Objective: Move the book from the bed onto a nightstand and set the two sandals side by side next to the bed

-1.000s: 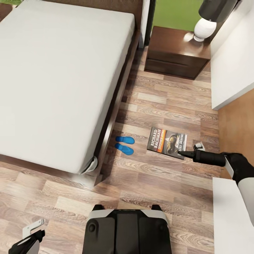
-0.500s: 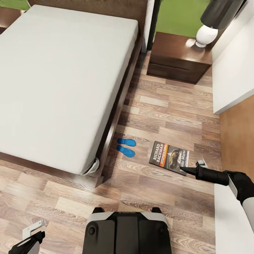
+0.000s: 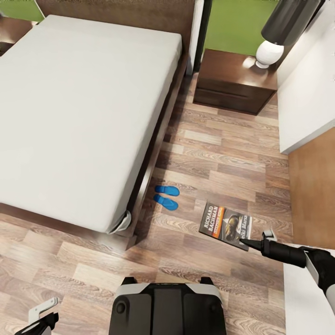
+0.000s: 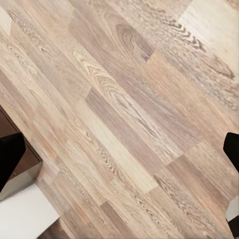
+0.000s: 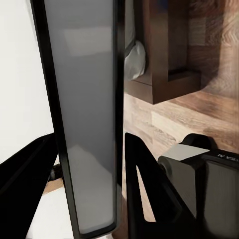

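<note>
Step in hand: I judge this the book leg of the task. My right gripper (image 3: 248, 242) has the book (image 3: 226, 226) by one corner, out over the floor (image 3: 218, 153) and well clear of the bed (image 3: 79, 107).
Right jaws: pinching the book; in the right wrist view its edge (image 5: 87, 119) runs as a grey slab between my two dark fingers (image 5: 144, 189).
Left jaws: my left gripper (image 3: 39, 318) hangs low beside my base (image 3: 167, 307); the left wrist view looks down on bare floorboards with the two finger tips at the far sides, so the jaws stand spread and carry nothing.
Sandals: the two blue sandals (image 3: 166, 196) lie side by side on the floor just beside the bed frame; that part looks done to me.
Nightstand: the dark worktop (image 3: 237, 70) sits beyond the book, next to the headboard, with a white lamp (image 3: 269, 52) at its far corner.
Next move: I'd drive or reach forward, lift the book above the nightstand's top, set it flat on the bare part away from the lamp, then spread the jaws.
Risk: a corner pinch is thin; the book could swing or slip on the way.
</note>
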Tool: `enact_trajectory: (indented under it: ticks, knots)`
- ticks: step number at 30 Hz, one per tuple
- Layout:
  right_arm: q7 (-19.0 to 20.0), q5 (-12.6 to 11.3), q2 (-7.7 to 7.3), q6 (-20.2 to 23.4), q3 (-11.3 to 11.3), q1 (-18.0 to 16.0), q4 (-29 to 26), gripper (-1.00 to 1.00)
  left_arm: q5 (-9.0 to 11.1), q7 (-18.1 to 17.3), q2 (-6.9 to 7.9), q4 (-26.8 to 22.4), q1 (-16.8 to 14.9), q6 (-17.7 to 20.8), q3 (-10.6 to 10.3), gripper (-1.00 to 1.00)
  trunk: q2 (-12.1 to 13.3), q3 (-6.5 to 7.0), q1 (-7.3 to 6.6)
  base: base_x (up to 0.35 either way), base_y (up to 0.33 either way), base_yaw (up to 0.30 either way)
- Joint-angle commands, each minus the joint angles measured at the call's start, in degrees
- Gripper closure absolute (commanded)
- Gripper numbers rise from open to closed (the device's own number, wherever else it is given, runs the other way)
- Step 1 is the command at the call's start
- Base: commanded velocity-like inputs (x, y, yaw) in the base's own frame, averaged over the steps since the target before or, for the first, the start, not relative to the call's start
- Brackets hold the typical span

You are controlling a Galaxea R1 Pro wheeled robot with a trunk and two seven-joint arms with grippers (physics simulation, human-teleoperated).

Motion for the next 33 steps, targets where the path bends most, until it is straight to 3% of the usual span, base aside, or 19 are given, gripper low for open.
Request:
enact_trajectory:
  ticks: [1, 11, 21, 33]
  knots:
    - [0.16, 0.13, 0.07, -0.15, -0.26, 0.48, 0.11, 1.0, 0.6, 0.17, -0.03, -0.07, 0.07, 0.02, -0.18, -1.0, -0.07, 0.04, 0.03, 0.0, 0.0, 0.0]
    - [-0.02, 0.29, 0.14, -1.46, -0.28, 2.84, 0.5, 1.0, 0.67, 0.16, -1.02, -0.04, 0.54, 0.02, -0.18, -1.0, -0.07, 0.93, 0.03, 0.0, 0.0, 0.0]
    - [-0.79, 0.37, 0.25, -8.17, -0.18, 3.98, 4.93, 1.0, 0.73, 0.15, -1.87, -0.07, 1.22, -0.12, -0.18, -1.0, -0.07, 1.86, 0.03, 0.0, 0.0, 0.0]
    - [-11.28, 0.36, 1.2, -10.94, -0.21, 4.1, 9.19, 1.0, 0.91, 0.14, -1.95, 0.01, 1.94, -1.32, -0.15, -1.0, -0.07, 2.99, 0.03, 0.0, 0.0, 0.0]
